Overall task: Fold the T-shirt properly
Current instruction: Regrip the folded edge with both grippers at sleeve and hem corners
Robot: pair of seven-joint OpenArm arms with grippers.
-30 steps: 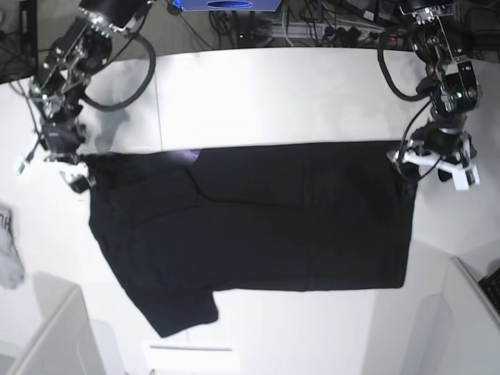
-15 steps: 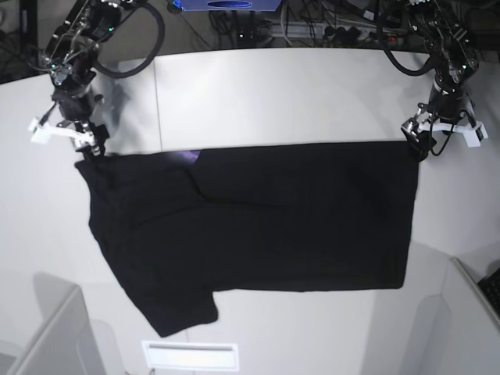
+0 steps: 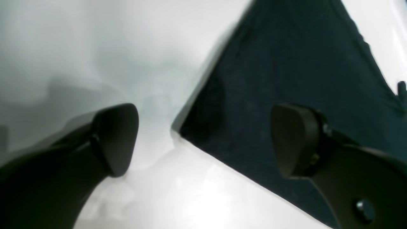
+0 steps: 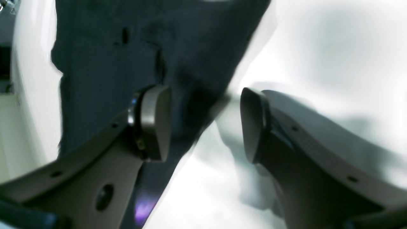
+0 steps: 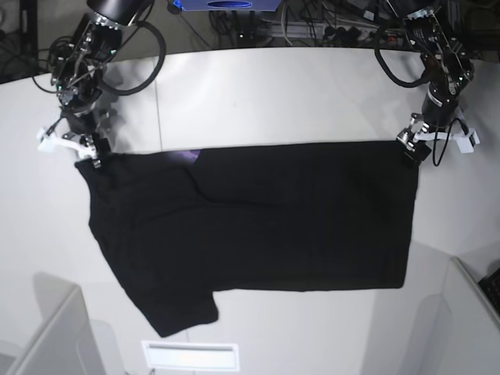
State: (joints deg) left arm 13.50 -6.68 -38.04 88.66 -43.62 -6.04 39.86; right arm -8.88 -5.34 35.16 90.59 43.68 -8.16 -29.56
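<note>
The T-shirt (image 5: 258,226) lay flat on the white table (image 5: 273,94), plain side up, no readable print, just a purple sliver at its top edge. Both end effectors, left (image 3: 203,140) and right (image 4: 205,124), hung open over its top corners, gripping nothing.

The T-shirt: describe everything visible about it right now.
The T-shirt is black cloth, spread flat on the white table in a wide, roughly rectangular shape with few wrinkles. One short sleeve juts toward the near edge at the base view's lower left. A small purple patch shows at its far edge. The left gripper and right gripper each hang open at a far corner, one finger over the cloth and one over bare table; neither grips it.
</note>
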